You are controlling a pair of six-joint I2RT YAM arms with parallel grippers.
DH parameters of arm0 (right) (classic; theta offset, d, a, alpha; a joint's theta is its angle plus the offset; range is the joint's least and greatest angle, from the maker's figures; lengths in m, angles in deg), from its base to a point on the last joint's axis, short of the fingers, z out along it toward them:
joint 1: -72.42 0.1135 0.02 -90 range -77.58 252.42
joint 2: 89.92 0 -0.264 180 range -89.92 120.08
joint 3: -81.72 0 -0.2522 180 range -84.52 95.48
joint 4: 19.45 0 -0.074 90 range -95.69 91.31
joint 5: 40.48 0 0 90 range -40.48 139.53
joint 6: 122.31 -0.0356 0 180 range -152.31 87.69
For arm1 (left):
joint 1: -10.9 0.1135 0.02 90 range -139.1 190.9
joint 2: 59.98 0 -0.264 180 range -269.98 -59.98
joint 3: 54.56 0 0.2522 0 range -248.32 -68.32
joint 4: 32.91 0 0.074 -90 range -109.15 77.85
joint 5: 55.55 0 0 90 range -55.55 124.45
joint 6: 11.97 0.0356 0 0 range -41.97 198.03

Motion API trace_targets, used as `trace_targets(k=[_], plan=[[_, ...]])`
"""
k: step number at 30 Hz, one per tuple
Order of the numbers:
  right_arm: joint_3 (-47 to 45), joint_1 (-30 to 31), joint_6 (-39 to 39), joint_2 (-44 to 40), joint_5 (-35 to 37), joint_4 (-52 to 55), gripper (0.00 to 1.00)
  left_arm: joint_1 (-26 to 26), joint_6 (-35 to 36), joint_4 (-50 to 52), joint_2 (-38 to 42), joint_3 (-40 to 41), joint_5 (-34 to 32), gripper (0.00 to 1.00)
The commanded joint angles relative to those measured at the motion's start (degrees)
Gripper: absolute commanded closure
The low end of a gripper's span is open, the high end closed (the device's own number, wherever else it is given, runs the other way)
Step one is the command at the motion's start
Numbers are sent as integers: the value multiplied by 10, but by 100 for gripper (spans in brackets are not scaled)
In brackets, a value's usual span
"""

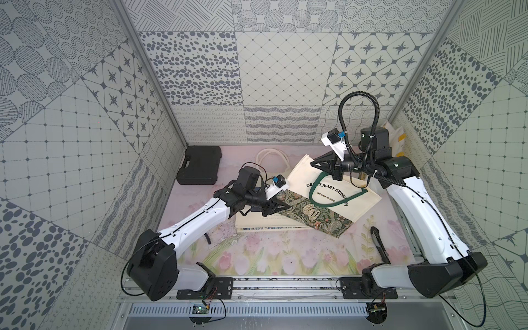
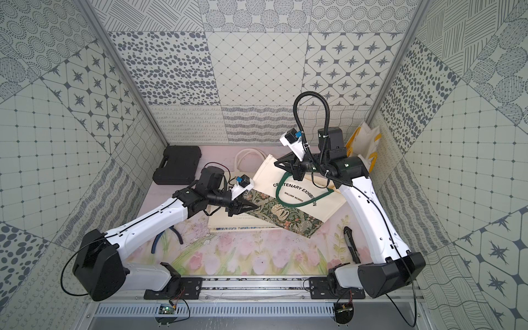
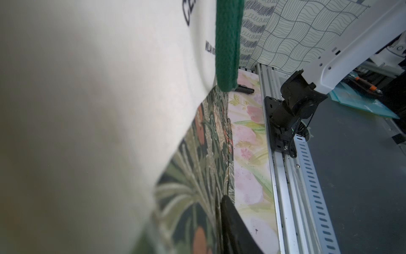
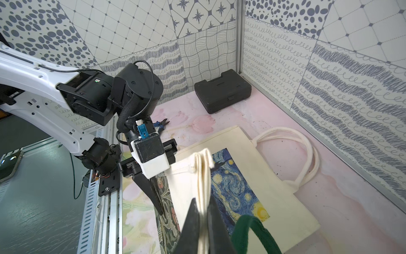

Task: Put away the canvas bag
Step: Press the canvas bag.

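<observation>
Gripping, right arm: the right gripper (image 4: 203,203) kept no gap in its jaws, which were clamped on the folded cream top edge of the canvas bag (image 1: 358,197) and held that edge up off the surface (image 1: 257,257).
Left arm: the left gripper (image 1: 287,206) had its jaws partly open at the end of the bag's floral band (image 1: 311,215). In the left wrist view only one finger (image 3: 232,224) showed, with the patterned cloth lying against it, but the cloth was not pinched.
Canvas bag: it lay mid-surface between the two arms, slanted, with its black lettering facing up and its green handles (image 3: 227,44) looped across the front.
Underneath: a second bag (image 4: 274,193) with a starry-night print lay flat beneath it, its cream handles (image 4: 307,154) trailing toward the back wall.
Back left corner: a black case (image 1: 200,164), shut.
Near the left arm: blue-handled pliers (image 2: 167,237) lay on the surface.
Near the right arm: a black knife (image 1: 380,245) lay beside the arm, apart from the bags.
</observation>
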Motion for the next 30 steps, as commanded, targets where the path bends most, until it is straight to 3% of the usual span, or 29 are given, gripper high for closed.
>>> trace_targets(k=[1,3,4,5,6,9,10,11,12,14,16,17,22,30], plan=[[32,-6,12,-28,22,-59,100,-4,13,70,6,6,0,100],[28,-6,23,-34,35,-47,100,-5,13,71,7,7,1,100],[24,-6,27,-37,40,-43,100,-4,9,73,6,6,-1,71],[19,-6,28,-39,41,-43,100,-5,6,74,5,5,-2,69],[13,-6,28,-42,40,-44,100,-5,19,82,4,2,6,100],[-1,-6,24,-47,31,-49,100,-5,16,79,8,7,3,100],[-5,-5,24,-48,29,-49,100,-5,6,69,9,9,-3,80],[-10,-3,23,-50,28,-49,100,-5,0,63,8,10,-3,86],[-15,-1,24,-53,28,-49,100,-5,9,70,8,6,8,100],[-27,9,33,-57,39,-46,100,-6,1,67,9,-2,15,100],[-32,32,55,-57,61,-27,100,-5,-24,45,13,-8,9,57],[-33,44,67,-55,71,-15,100,-5,-31,37,15,-11,8,52],[-50,92,81,-47,87,-4,100,-5,-19,51,3,-56,9,47],[-106,126,62,-50,92,-33,100,-5,-7,62,-13,-106,21,48]])
